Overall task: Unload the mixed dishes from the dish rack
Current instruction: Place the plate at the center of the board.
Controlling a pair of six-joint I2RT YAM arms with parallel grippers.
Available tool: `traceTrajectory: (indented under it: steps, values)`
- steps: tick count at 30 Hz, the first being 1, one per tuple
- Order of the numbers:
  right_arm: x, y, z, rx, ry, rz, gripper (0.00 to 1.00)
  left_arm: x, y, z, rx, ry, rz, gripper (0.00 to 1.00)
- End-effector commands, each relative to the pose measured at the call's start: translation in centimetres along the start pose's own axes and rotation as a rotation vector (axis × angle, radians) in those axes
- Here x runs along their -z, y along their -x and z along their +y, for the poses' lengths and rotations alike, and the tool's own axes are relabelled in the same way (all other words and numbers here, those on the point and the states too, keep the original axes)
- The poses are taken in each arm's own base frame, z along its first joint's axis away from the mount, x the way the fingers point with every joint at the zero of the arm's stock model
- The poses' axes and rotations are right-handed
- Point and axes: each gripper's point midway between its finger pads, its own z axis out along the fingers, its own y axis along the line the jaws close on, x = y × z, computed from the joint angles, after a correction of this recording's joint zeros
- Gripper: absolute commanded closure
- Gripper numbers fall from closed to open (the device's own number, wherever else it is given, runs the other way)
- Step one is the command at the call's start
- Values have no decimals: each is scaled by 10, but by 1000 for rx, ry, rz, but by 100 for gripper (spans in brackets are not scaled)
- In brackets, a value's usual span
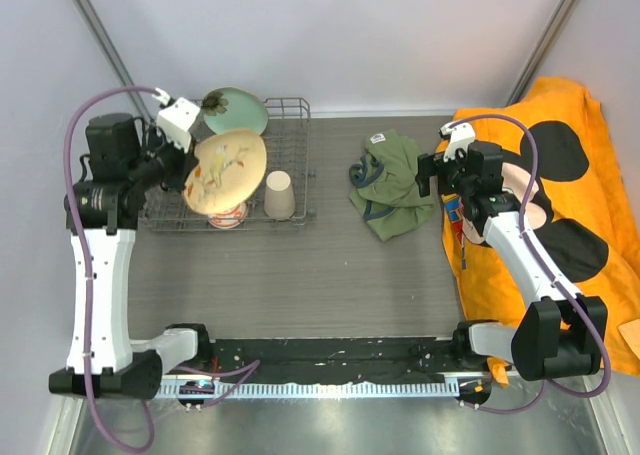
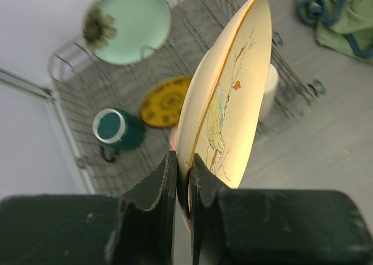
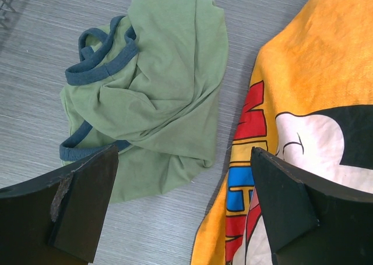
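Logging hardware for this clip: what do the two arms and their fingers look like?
The left arm and right arm have white links, black joint housings and black bases. A purple cable loops along each, reaching a white wrist mount. The left gripper and right gripper have matte black, wedge-shaped fingers; one right finger has a scuffed inner corner.

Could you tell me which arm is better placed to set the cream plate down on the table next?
Left. The left gripper is shut on the cream plate above the rack; the right gripper hangs open near the green cloth.
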Motion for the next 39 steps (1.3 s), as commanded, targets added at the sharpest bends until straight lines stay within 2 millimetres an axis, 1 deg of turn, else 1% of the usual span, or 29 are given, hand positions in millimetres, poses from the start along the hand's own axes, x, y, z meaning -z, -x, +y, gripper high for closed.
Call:
traceTrajectory:
  steps: [1,3,4,6,7,9,10,11,13,14,17,19,21,22,24,25,26,27,28,30,31,37,39]
  values:
    - [9,24,1,-6,10,-71,0,32,-4,-42,89,-101,-67,100]
    - [6,21,0,-6,9,-61,0,37,-9,-56,107,-151,-75,100]
    - [6,22,0,-6,8,-62,1,40,-10,-70,132,-208,-89,100]
    - [4,19,-1,-6,5,-52,0,43,-12,-86,161,-285,-93,100]
    - [4,18,-1,-5,2,-51,0,45,-11,-100,186,-367,-105,100]
    - [2,16,-4,-6,-5,-42,0,46,-11,-113,219,-441,-109,100]
    - [1,15,-4,-5,-8,-39,0,42,-14,-118,253,-478,-97,100]
    - [0,14,-4,-5,-8,-36,0,43,-10,-126,272,-541,-110,100]
    - [-2,10,-5,-8,-12,-24,0,34,-13,-132,347,-602,-90,100]
    - [-2,11,-6,-8,-15,-28,0,32,-7,-136,362,-653,-111,100]
    - [-1,11,-7,-7,-17,-39,1,8,-18,-147,457,-753,-54,100]
    - [0,12,-8,-7,-20,-48,0,-3,-25,-152,460,-775,-26,100]
    - [0,10,-8,-5,-22,-46,0,-17,-32,-163,462,-809,4,100]
    - [0,11,-11,-3,-31,-48,0,-20,-34,-173,451,-838,19,100]
    - [0,9,-12,-5,-34,-46,0,-32,-46,-184,451,-853,61,100]
    - [-1,7,-14,-8,-38,-43,0,-35,-46,-195,429,-886,66,99]
    - [-2,6,-15,-9,-39,-42,0,-38,-48,-201,424,-901,75,100]
    - [-2,4,-16,-11,-39,-37,0,-45,-55,-208,437,-917,108,100]
    - [-2,4,-18,-9,-44,-38,0,-47,-56,-218,421,-943,116,100]
    - [-4,2,-19,-3,-46,-30,0,-56,-66,-230,423,-966,161,100]
    - [-5,0,-20,-1,-51,-26,0,-56,-68,-238,410,-985,171,100]
    - [-10,-7,-20,0,-47,-4,0,-74,-95,-267,403,-1018,253,100]
    - [-11,-8,-20,1,-44,-1,1,-83,-101,-272,412,-990,267,100]
